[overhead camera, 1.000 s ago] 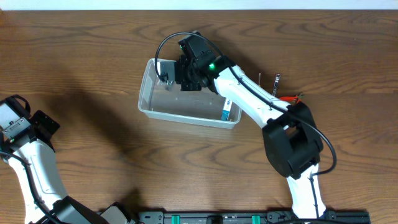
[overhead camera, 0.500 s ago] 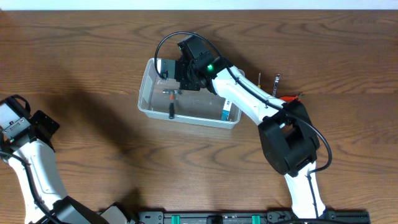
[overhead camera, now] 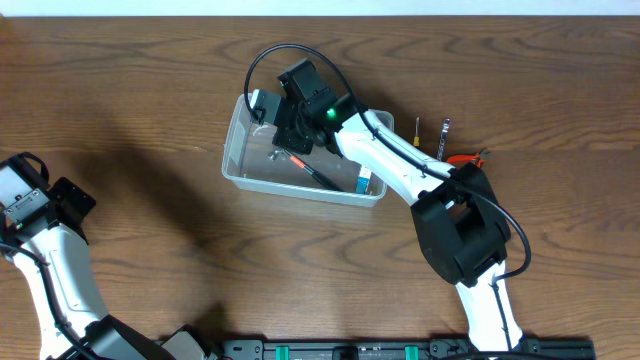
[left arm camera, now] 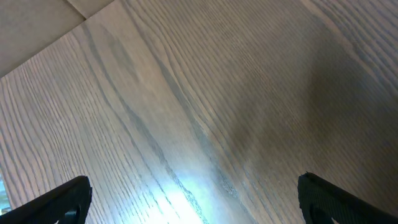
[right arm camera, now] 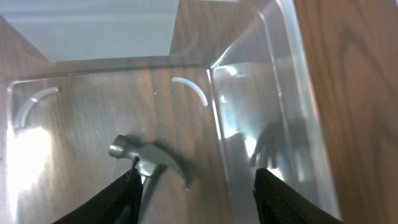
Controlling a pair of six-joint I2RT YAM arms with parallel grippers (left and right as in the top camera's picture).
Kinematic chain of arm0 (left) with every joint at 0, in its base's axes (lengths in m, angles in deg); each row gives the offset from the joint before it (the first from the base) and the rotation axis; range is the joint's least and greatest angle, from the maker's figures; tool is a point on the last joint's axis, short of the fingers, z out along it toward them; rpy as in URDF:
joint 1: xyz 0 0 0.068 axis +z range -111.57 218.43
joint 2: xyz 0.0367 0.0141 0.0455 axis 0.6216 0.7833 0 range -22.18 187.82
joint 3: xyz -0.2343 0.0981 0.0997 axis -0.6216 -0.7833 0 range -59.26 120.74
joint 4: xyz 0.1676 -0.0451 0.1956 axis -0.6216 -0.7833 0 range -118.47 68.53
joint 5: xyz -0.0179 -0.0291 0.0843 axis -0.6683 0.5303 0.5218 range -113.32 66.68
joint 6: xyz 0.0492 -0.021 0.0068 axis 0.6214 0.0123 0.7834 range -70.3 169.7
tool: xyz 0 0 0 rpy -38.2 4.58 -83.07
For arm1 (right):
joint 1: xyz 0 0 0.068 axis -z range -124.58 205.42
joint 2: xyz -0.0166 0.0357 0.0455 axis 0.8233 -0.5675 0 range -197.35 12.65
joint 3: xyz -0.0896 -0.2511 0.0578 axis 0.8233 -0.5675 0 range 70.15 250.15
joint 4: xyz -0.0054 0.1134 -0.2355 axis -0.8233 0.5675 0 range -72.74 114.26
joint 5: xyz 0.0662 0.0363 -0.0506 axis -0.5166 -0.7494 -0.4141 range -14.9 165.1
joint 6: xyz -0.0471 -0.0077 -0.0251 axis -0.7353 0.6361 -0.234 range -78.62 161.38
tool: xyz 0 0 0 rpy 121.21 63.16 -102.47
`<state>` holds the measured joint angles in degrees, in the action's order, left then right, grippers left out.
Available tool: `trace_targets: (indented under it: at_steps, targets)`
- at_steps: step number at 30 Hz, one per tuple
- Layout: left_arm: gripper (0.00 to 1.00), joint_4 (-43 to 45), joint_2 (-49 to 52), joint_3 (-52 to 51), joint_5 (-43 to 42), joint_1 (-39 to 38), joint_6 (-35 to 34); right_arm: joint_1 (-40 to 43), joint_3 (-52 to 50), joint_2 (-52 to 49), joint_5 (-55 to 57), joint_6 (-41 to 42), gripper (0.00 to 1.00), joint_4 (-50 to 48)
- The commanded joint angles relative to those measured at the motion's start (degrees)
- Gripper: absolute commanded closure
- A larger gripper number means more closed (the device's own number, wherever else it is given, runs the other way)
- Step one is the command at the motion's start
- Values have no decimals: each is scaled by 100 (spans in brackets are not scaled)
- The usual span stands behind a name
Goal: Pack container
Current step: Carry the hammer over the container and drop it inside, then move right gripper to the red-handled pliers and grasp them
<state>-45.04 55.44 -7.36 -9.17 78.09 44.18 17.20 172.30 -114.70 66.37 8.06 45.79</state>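
The container [overhead camera: 236,160], a clear plastic tub, stands at the table's middle back. A hammer [overhead camera: 308,172] with a red and black handle lies slanted on its floor. Its metal head [right arm camera: 147,159] shows in the right wrist view, just beyond my left finger. My right gripper [overhead camera: 292,130] hovers open and empty over the tub's left half; its jaws [right arm camera: 196,190] are partly open next to the clear wall [right arm camera: 249,93]. My left gripper [left arm camera: 196,196] is open and empty above bare wood at the table's left edge [overhead camera: 25,195].
A small blue-and-white box [overhead camera: 363,181] stands in the tub's right end. Two thin screwdrivers [overhead camera: 417,131] [overhead camera: 446,131] and red-handled pliers [overhead camera: 467,158] lie on the table right of the tub, partly under my right arm.
The hammer came out of my right gripper into the tub and tipped from upright to slanted. The right gripper moved slightly down. The left arm has not moved.
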Motion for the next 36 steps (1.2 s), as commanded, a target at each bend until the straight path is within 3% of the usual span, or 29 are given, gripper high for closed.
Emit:
trace_targets:
  at_steps: [1,3,5,9,13,19,25,31,36]
  targets:
    - [2,4,28,175,92,24,72,-22,17,216,-7,459,42,118]
    - [2,4,28,175,92,24,72,-17,17,293,57,487,49,299]
    - [2,4,28,175,92,24,72,28,20,520,398,1043,50,433]
    - [2,4,28,175,92,24,72,317,20,1325,903,2234,32,516]
    - [2,4,28,175,92,24,72,909,20,2299,1091,2839,24,734]
    - [2,4,28,175,92,24,72,2505,17,3161,1091,4096,19,1808]
    - [2,4,28,175,92,24,72,3989,-280,2793,1080,5823,28,3410]
    - [2,4,28,175,92,24,72,4280,-1394,2319,595,5967,39,3532]
    - [2,4,28,175,92,24,72,4232,-2308,2232,538,6030,39,3053]
